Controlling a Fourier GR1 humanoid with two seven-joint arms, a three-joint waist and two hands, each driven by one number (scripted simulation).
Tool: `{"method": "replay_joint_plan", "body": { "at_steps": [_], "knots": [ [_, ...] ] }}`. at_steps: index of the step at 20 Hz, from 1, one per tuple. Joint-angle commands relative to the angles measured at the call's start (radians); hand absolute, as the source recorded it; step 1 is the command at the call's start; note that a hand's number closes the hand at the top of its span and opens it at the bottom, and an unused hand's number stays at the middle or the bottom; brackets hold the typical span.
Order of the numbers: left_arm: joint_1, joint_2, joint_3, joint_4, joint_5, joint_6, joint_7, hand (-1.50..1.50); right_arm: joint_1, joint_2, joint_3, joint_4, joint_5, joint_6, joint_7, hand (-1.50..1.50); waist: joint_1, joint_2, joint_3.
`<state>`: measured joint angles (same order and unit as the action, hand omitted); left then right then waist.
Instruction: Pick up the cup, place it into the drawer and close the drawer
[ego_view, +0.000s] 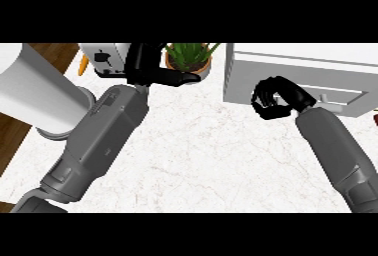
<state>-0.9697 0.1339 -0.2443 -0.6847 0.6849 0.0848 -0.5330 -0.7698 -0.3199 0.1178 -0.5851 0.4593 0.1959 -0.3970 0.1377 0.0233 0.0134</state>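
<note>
Two things flank the open left hand (148, 65), fingers up: a toaster (103, 56) and a potted plant (189, 59). The right hand (277, 98) is curled closed before the white drawer unit (310, 67). Where the cup is, I cannot tell.

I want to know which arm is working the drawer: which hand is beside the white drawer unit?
The right hand, its fingers curled, at the front of the white drawer unit. The left hand is instead over by the potted plant and the toaster.
</note>
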Motion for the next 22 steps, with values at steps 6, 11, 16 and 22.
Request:
{"method": "replay_joint_plan", "body": {
  "at_steps": [6,11,16,22],
  "knots": [
    [0.075,0.058,-0.007,-0.030,0.007,-0.057,0.040,-1.50,-0.164,-0.109,-0.126,0.089,-0.057,-0.020,0.034,1.50,0.058,0.027,-0.009],
    [0.096,0.059,-0.018,-0.056,0.003,-0.060,0.045,-1.50,-0.160,-0.132,-0.146,0.067,-0.089,0.017,0.038,1.50,0.081,0.024,-0.009],
    [0.103,0.054,-0.015,-0.078,0.021,-0.092,0.060,-1.50,-0.168,-0.164,-0.164,0.031,-0.123,0.072,0.044,1.50,0.086,0.027,-0.011],
    [0.133,0.067,-0.028,-0.089,0.014,-0.110,0.062,-1.50,-0.151,-0.172,-0.164,0.004,-0.144,0.114,0.057,1.50,0.095,0.031,-0.011]
  ]
}}
